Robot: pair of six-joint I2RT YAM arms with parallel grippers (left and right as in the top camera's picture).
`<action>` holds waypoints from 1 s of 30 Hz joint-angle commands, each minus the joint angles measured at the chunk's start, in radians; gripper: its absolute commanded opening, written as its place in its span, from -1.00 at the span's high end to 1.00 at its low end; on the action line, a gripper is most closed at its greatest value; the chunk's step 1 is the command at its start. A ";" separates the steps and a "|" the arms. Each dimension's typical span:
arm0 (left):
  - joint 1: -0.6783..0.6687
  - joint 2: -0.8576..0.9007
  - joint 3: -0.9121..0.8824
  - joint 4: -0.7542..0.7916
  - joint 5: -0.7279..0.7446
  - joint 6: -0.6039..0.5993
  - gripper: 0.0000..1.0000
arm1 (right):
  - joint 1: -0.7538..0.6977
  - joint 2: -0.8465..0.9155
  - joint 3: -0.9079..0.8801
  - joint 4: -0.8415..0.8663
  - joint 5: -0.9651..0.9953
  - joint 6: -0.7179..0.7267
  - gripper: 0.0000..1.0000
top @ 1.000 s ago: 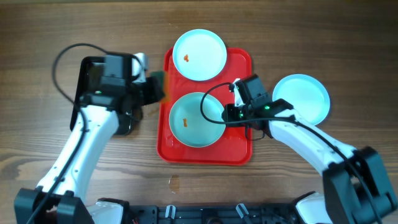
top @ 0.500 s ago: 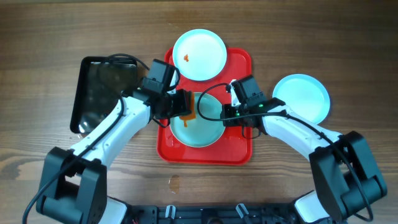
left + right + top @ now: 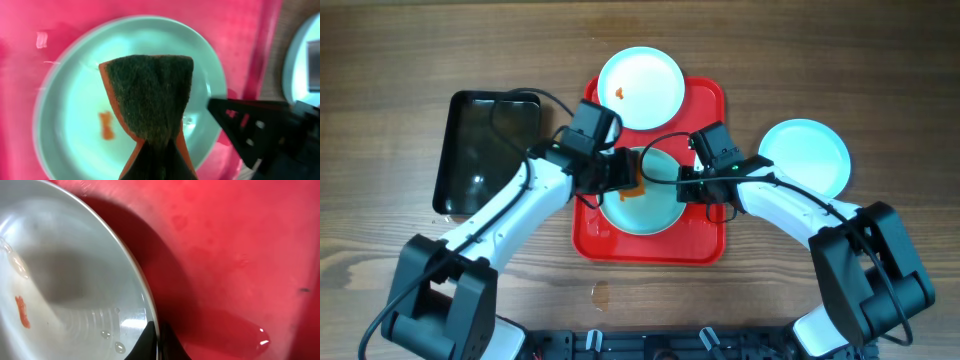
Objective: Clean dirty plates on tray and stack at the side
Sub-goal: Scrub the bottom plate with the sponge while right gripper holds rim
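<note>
Where the large red rectangular plastic tray (image 3: 705,235) lies mid-frame in the overhead view, three round pale blue-white shallow plates are listed. Item one, the centre plate (image 3: 655,210): set on the tray, marked by an orange-red speck (image 3: 106,125), its right rim clamped in the right gripper (image 3: 688,186). Item two, the upper plate (image 3: 640,88): speck borne, the tray's top edge overlapped. Item three, the right plate (image 3: 804,158): laid on the wooden table (image 3: 820,60), right of the tray. The left gripper (image 3: 618,172) is closed on a green-faced orange sponge (image 3: 147,95), held over the centre plate; contact cannot be told. A black rectangular tray (image 3: 485,150) is placed upper left.
</note>
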 commanded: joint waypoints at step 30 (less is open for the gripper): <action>0.026 0.257 0.014 -0.009 -0.597 0.038 0.92 | -0.002 0.007 -0.004 -0.048 0.119 0.100 0.91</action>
